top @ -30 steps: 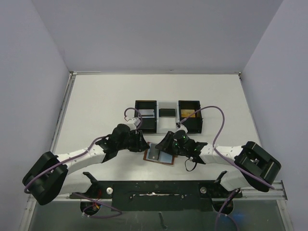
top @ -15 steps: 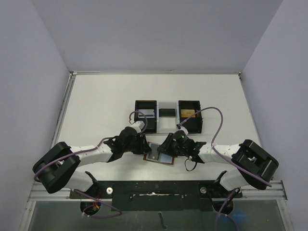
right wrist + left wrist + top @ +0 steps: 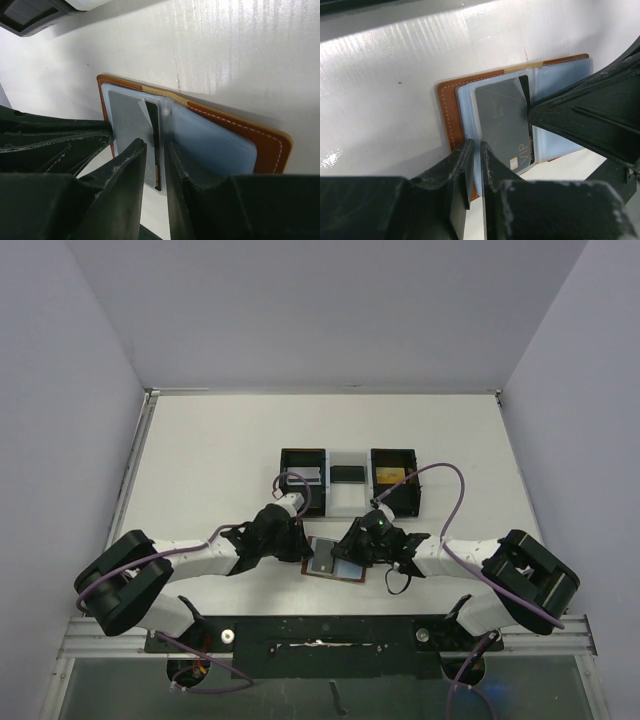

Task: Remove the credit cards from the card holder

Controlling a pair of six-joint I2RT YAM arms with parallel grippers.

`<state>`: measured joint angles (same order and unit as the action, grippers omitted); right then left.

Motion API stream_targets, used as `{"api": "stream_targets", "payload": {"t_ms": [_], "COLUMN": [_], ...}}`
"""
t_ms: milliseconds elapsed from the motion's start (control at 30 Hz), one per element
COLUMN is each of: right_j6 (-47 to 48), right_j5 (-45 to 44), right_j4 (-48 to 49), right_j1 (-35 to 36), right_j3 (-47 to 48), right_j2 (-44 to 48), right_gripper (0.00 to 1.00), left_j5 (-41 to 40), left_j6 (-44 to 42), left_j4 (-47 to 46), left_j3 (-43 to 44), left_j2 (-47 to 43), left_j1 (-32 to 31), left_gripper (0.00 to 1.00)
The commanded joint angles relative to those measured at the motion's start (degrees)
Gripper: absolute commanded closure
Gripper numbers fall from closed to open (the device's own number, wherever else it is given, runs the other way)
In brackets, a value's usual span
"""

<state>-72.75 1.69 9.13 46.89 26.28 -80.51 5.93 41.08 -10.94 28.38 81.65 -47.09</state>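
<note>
The card holder (image 3: 334, 561) is lying open on the counter (image 3: 200, 460), in front of the tray (image 3: 303, 451). Your left end effector (image 3: 476, 150) and right end effector (image 3: 156, 147) are sitting nearly pressed together at its sleeves; whether pinching, I cannot tell. The grey card (image 3: 500, 120) is looking thin and slick: take its exposed edge.

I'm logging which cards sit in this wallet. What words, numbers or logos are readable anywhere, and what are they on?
"VIP": on the dark grey card in the card holder, near the card's lower corner in the left wrist view.
Faint print across the middle of that card: too blurred to read.
Items in the tray: too small to read.
</note>
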Motion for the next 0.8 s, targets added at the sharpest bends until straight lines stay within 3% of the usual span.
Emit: {"api": "stream_targets", "payload": {"t_ms": [0,133,333,500,767], "right_j6": [0.5,1.3,1.7,2.0,1.4], "right_j5": [-2.7,-4.3,-2.3,-2.0,0.1], "right_j4": [-4.9,-8.0,-5.1,-4.7,-2.3], "right_j1": [-0.1,0.1,-0.1,-0.5,-1.3], "right_j3": [3.0,4.2,3.7,3.5,2.2], "right_j2": [0.8,1.5,1.0,1.1,0.9], "right_gripper": [0.75,0.75,0.76,0.79,0.79], "left_j5": [-3.0,-5.1,-4.3,1.8,3.5], "left_j6": [-1.3,-1.2,-2.3,-0.4,0.7], "left_j4": [2.4,3.0,0.1,-5.3,-3.1], "left_j3": [1.7,1.6,2.6,1.6,4.4], "left_j2": [-1.5,-5.5,-9.9,-7.0,2.2], "left_j1": [-0.5,-0.5,-0.5,-0.5,-1.5], "left_gripper": [0.90,0.83,0.76,0.76,0.84]}}
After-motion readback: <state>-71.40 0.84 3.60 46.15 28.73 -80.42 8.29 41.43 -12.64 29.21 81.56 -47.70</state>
